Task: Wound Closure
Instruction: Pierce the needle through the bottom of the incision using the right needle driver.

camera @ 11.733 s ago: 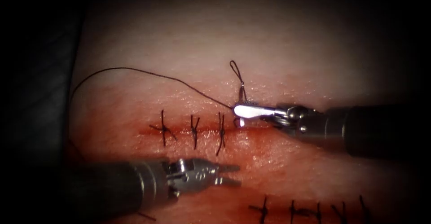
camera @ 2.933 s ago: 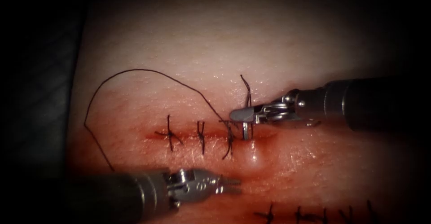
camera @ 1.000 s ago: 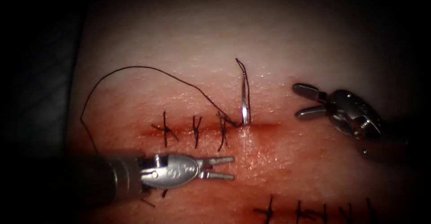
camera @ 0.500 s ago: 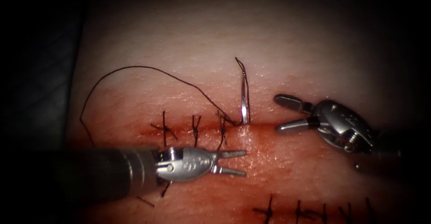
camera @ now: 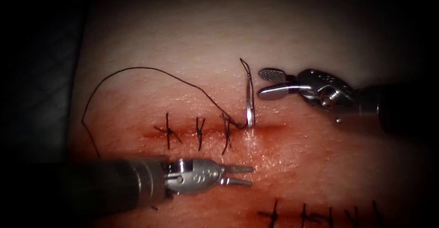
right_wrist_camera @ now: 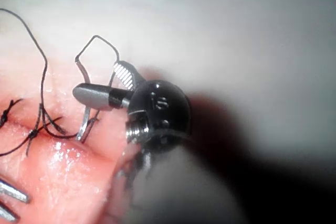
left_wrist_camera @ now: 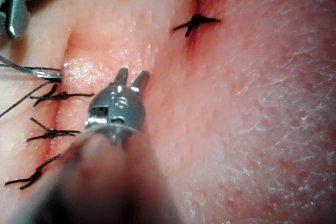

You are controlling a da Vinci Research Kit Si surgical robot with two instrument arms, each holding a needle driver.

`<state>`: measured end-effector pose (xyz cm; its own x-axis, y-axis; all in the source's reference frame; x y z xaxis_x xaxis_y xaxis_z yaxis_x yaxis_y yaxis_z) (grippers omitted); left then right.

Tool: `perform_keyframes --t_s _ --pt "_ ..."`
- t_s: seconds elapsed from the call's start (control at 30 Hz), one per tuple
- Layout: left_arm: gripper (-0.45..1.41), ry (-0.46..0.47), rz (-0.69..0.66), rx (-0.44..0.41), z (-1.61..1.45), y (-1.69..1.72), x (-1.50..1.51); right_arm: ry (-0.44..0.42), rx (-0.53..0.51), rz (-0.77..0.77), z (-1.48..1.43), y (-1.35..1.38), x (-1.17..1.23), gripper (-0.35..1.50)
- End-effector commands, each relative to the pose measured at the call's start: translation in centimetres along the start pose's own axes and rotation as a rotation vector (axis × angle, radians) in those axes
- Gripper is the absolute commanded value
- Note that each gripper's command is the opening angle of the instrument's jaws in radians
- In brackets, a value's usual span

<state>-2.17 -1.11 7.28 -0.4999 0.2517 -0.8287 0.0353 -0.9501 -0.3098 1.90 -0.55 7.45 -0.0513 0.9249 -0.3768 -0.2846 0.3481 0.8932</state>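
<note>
Standing in the tissue [camera: 320, 164], the needle [camera: 248, 101] has its tip buried at the cut [camera: 270, 126], just right of the third stitch [camera: 225, 134]; its tail end points up, free of both tools. Thread [camera: 137, 70] runs from the tail, loops down beside the needle's entry point, then arcs wide to the left. Right tool [camera: 265, 82]: jaws open, holding nothing, just beside the needle's upper shaft on its right. Left tool [camera: 238, 175]: jaws slightly open, empty, below the cut. Second stitch row [camera: 302, 212] lower down.
</note>
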Motion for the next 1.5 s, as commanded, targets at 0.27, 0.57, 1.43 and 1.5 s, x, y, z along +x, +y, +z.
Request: perform_keyframes --t_s 0.27,0.57,1.43,1.5 --pt "-0.05 0.0 0.002 -0.004 0.05 0.0 -0.03 -0.041 0.046 0.0 0.36 -0.19 -0.1 1.31" --pt "-0.05 -0.005 -0.009 -0.008 0.04 0.0 -0.04 -0.099 0.011 0.01 0.53 -0.06 -0.35 1.15" --pt "-0.08 -0.009 -0.007 -0.015 0.0 0.03 -0.04 -0.117 0.008 0.194 0.45 -0.03 -0.44 0.94" --pt "-0.08 -0.009 -0.007 -0.015 0.0 0.03 -0.04 -0.111 0.007 0.259 0.45 -0.03 -0.43 0.74"
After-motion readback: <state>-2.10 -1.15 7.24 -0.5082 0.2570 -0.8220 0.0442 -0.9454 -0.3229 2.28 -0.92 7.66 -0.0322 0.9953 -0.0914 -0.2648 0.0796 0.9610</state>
